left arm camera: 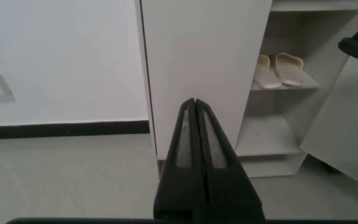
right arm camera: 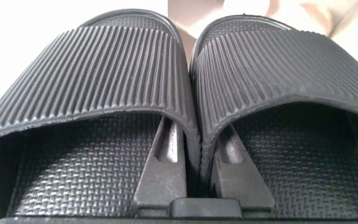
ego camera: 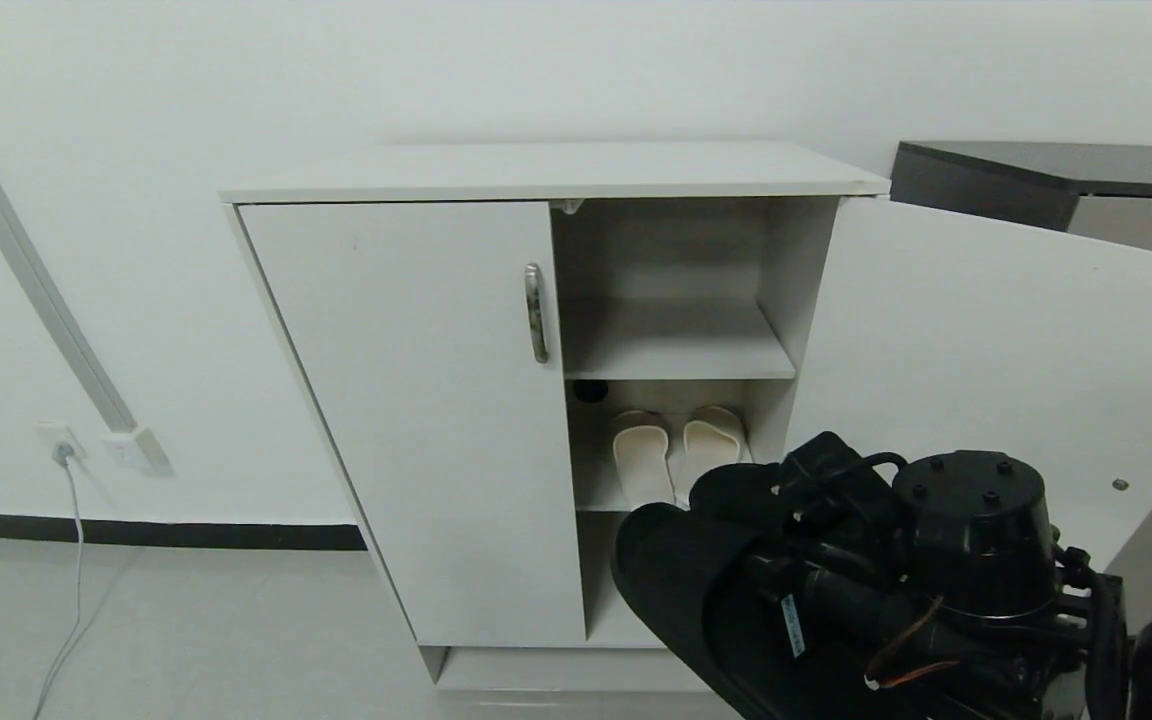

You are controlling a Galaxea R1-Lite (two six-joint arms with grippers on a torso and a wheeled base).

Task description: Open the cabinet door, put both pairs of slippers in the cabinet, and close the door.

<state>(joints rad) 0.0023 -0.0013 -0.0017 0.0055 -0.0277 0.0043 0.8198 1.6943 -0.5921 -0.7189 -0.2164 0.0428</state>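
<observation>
My right fingers (right arm camera: pixel 163 171) clench both black ribbed rubber slippers (right arm camera: pixel 104 68) before open white cabinet (ego camera: pixel 416 400) (cream slippers (ego camera: pixel 641 455) shelved); left fingers (left arm camera: pixel 187 140) pressed together, empty.

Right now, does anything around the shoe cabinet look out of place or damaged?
Nothing stands out. The white slippers sit neatly side by side on a cabinet shelf, the right door stands open, and the right gripper holds the black slippers pressed together in front of the opening. No spill or damage visible.
</observation>
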